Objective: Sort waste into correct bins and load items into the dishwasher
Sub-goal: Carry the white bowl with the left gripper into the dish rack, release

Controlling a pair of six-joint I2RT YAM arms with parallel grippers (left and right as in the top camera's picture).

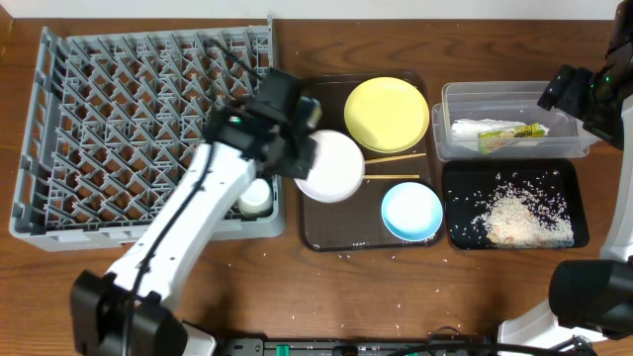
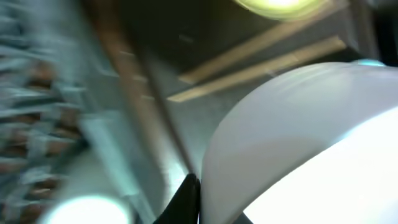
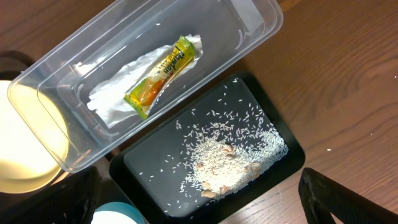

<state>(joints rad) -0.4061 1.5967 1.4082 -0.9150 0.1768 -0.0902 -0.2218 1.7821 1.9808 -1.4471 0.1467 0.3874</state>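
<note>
Overhead, left pincer (image 1: 303,148) seemingly clamps white bowl (image 1: 334,170) rim near rack (image 1: 59,148).

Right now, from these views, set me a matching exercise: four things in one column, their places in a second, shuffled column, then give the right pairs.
Things
1. green-and-yellow snack wrapper
2. loose white rice grains
3. small white cup
4. round white bowl

Places
A. in the large grey plastic lattice dish rack
B. gripped at its rim by the left end effector
C. in the shallow glossy black rectangular tray
D. in the clear plastic rectangular tub

Pairs: 1-D, 2-C, 3-A, 4-B
</note>
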